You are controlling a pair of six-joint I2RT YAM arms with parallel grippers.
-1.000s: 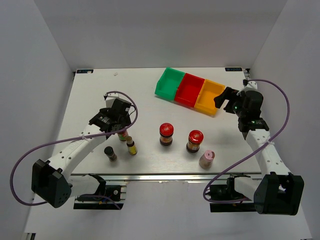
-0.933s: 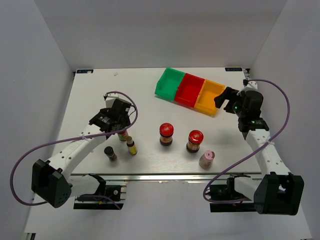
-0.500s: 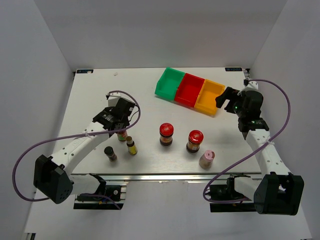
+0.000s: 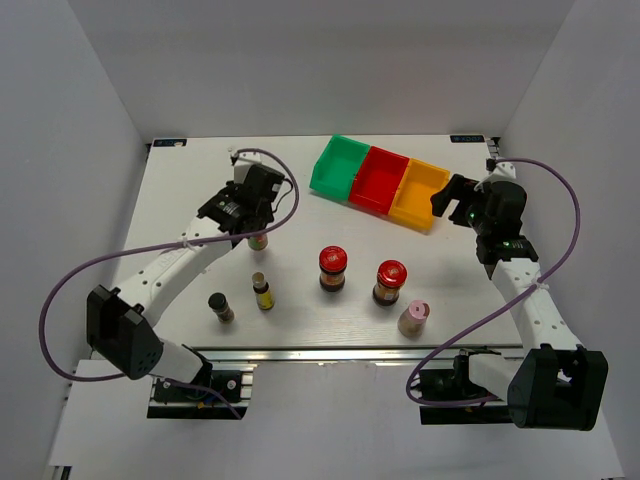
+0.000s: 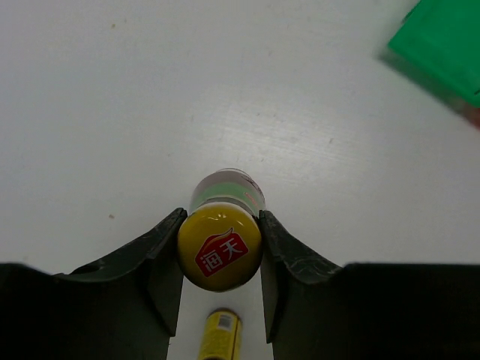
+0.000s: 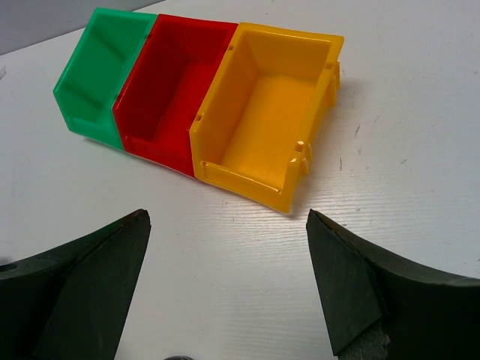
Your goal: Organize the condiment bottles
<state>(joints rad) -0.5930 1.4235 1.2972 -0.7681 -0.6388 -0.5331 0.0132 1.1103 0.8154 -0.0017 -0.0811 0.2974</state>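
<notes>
My left gripper [image 4: 257, 228] [image 5: 219, 251] is shut on the cap of a slim dark yellow-capped bottle [image 4: 258, 241] [image 5: 220, 247], held upright over the left middle of the table. A second yellow-capped bottle [image 4: 262, 292] [image 5: 219, 336] stands nearer the front. Left of it is the black-capped shaker [image 4: 220, 306]. Two red-lidded jars [image 4: 333, 268] [image 4: 389, 281] stand mid-table, and the pink-capped bottle [image 4: 412, 317] is at the front right. My right gripper [image 4: 446, 198] [image 6: 225, 277] hangs open and empty just right of the yellow bin.
Green [image 4: 340, 167] [image 6: 101, 71], red [image 4: 380, 180] [image 6: 169, 90] and yellow [image 4: 420, 193] [image 6: 262, 112] bins sit in a slanted row at the back right, all empty. A corner of the green bin [image 5: 442, 45] shows in the left wrist view.
My left gripper has shut on the yellow-capped bottle and carried it toward the back of the table, away from the other yellow-capped bottle. The right arm has not moved.
</notes>
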